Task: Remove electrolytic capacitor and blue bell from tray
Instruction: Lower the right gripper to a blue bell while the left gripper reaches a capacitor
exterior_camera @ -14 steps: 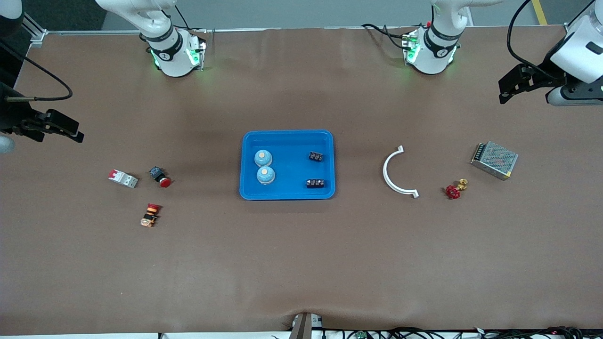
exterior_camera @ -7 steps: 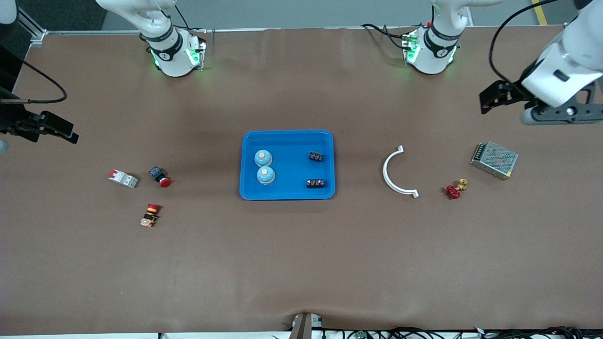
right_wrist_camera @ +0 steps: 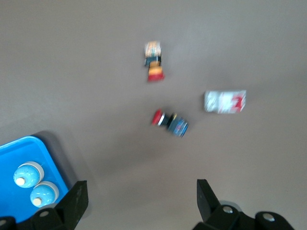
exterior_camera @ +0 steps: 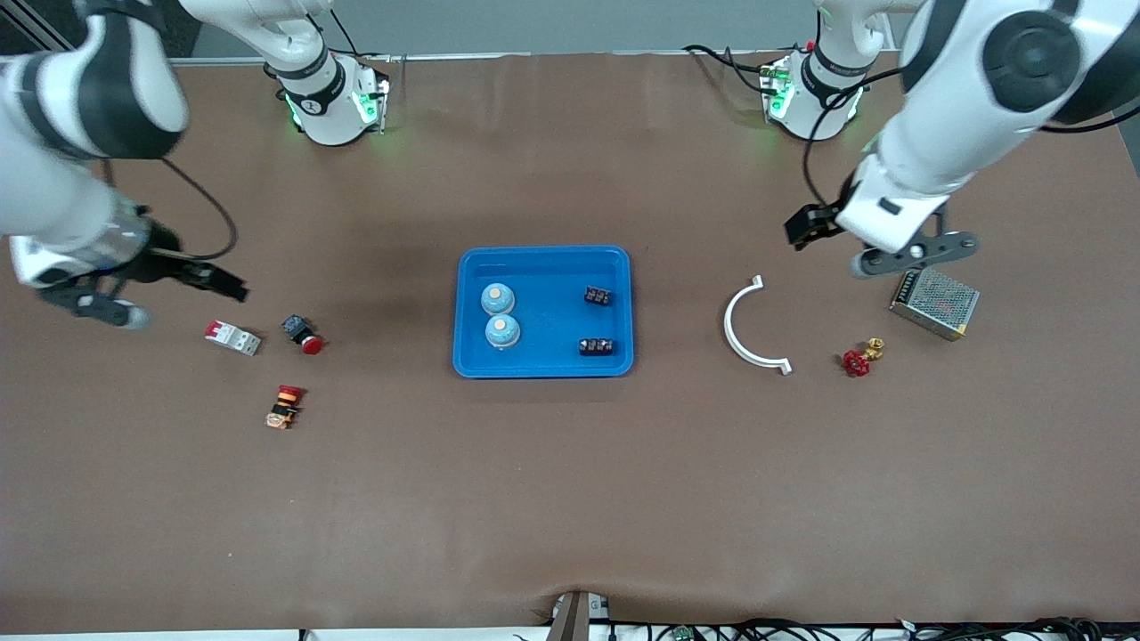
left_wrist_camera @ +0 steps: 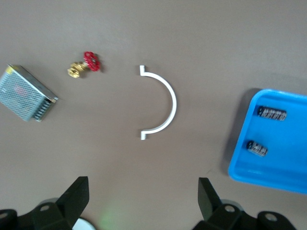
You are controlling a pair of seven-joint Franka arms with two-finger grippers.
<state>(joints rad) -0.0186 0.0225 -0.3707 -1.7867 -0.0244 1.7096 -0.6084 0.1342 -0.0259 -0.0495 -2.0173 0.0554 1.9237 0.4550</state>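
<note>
A blue tray (exterior_camera: 543,253) sits mid-table. In it are two pale blue dome bells (exterior_camera: 498,297) (exterior_camera: 502,331) at the right arm's end and two black capacitors (exterior_camera: 598,295) (exterior_camera: 597,346) at the left arm's end. My left gripper (exterior_camera: 806,227) hangs open and empty over bare table near the white curved piece. In its wrist view, the left gripper (left_wrist_camera: 144,187) sees the capacitors (left_wrist_camera: 272,114) and the tray (left_wrist_camera: 288,177). My right gripper (exterior_camera: 218,282) hangs open and empty over the table by the breaker. From the right gripper (right_wrist_camera: 141,189), the bells (right_wrist_camera: 28,174) show.
Toward the left arm's end lie a white curved piece (exterior_camera: 729,325), a red-handled brass valve (exterior_camera: 857,361) and a metal power supply (exterior_camera: 935,302). Toward the right arm's end lie a red-white breaker (exterior_camera: 233,337), a red push button (exterior_camera: 303,336) and an orange-red button (exterior_camera: 285,406).
Both arms have swung in from the table's ends toward the middle and come lower. Both grippers stay open. Nothing on the table has moved.
</note>
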